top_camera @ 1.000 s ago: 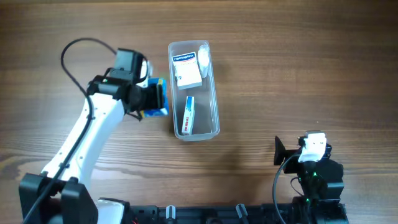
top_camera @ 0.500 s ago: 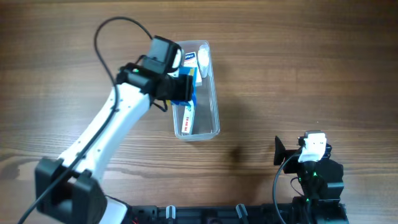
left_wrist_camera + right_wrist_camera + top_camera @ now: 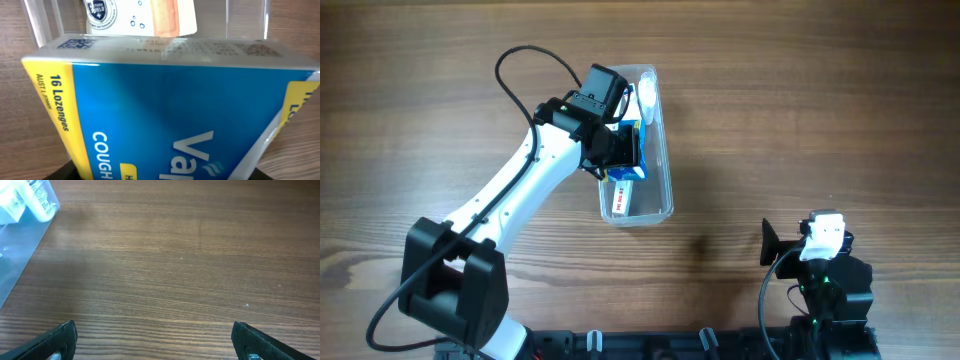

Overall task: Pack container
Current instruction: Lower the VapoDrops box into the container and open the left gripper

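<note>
A blue and yellow cardboard box fills the left wrist view. Its yellow side band reads "16 Lozenges", with a smaller line beside it beginning "AUST L". Large white letters on the blue face are cut off: "COUGH" and "Va". The white top edge bears a small square code and blurred, unreadable print. Behind, a white carton with an orange stripe shows a round navy seal ending "SHIELD". Print on the white plastic tube in the right wrist view is too small to read.

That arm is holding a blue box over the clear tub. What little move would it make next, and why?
Probably ease the blue lozenge box down into the container, then open: the left pincer grips it right over the tub's middle, near a red-and-white box already inside.
</note>
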`<state>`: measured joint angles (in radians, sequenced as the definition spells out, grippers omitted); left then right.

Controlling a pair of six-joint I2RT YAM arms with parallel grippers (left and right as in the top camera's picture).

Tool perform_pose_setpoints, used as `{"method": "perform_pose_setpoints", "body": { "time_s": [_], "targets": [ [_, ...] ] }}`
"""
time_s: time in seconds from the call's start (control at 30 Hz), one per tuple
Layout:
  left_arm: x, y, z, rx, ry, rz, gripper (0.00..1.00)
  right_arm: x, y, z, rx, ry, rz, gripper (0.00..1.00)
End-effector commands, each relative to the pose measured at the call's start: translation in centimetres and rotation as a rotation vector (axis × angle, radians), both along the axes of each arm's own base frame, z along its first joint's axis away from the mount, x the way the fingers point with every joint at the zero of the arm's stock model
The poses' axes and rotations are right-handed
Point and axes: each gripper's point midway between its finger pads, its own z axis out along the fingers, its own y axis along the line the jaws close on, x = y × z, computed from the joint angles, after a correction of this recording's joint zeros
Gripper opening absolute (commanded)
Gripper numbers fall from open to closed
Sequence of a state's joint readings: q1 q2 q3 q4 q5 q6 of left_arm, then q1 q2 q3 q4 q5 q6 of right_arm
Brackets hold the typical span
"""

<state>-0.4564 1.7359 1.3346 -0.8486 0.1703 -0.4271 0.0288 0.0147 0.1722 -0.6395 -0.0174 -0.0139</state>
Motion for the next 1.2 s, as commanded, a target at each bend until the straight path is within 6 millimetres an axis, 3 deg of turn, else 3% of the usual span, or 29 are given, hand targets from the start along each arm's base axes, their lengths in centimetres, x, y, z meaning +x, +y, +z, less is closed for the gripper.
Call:
{"method": "perform_pose_setpoints", "body": {
  "time_s": [0.0, 0.23, 0.43, 0.67, 0.9, 1.17],
  "targets": [
    [0.2, -1.0, 0.5, -0.042, 0.021, 0.057, 0.61, 0.0, -0.4, 0.0, -0.02, -0.006, -0.016, 1.0],
    [-0.6, -1.6, 0.4, -0.074, 0.069, 0.07, 0.68, 0.0, -0.4, 0.0, -0.02, -0.006, -0.016, 1.0],
    [-2.4, -2.3, -1.5, -0.027, 0.146, 0.035, 0.67, 0.0, -0.4, 0.0, -0.02, -0.006, -0.016, 1.0],
    [-3.1, -2.9, -3.2, -0.003, 0.186, 0.015, 0.67, 0.0, -0.4, 0.0, -0.02, -0.006, -0.016, 1.0],
    [-3.0, -2.9, -3.2, -0.003, 0.185, 0.015, 0.86, 0.0, -0.4, 0.0, -0.02, -0.006, -0.016, 1.0],
    [-3.0, -2.9, -3.1, -0.005, 0.183, 0.016, 0.88, 0.0, -0.4, 0.0, -0.02, -0.006, -0.016, 1.0]
  ]
}}
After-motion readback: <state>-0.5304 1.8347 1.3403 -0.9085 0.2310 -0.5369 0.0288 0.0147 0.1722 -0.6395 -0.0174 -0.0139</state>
